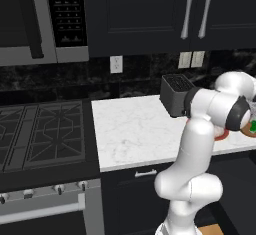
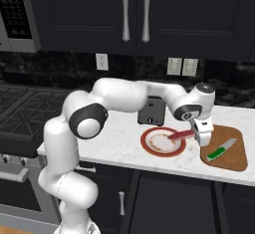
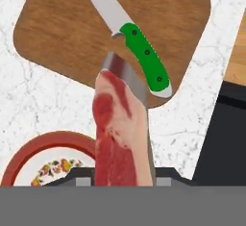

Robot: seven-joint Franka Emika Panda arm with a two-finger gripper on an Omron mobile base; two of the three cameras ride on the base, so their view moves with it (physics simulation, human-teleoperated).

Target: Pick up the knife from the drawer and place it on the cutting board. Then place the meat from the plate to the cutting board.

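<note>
Where the white marble surface [image 2: 119,151] runs between the stove [image 1: 42,134] and the far end of the run, the arm reaches across it from the base. Dark cabinets [image 2: 149,14] with long silver handles hang above; a black speckled backsplash carries a white outlet [image 2: 101,61] and a pair of pale switch plates [image 2: 182,66]. A microwave [image 1: 30,19] sits over the stove. A black toaster [image 1: 176,95] stands at the back of the surface, against the wall.

The pincer [image 2: 201,139] hangs between plate and cutting board, closed on the meat [image 3: 117,133]. In the right base view the reddish strip sticks out sideways from the fingers over the plate's right edge, lifted clear of it. In the hand view the meat runs up between the fingers, its top end lying in line with the board's near edge.

The plate [image 2: 149,147], red-rimmed with a cream centre and small floral marks, rests on the surface just left of the cutting board [image 2: 234,158]. The knife [image 2: 220,150] lies flat on the board, green handle toward the front edge, blade pointing back and right.

Below the surface, dark drawer fronts with silver pulls.
</note>
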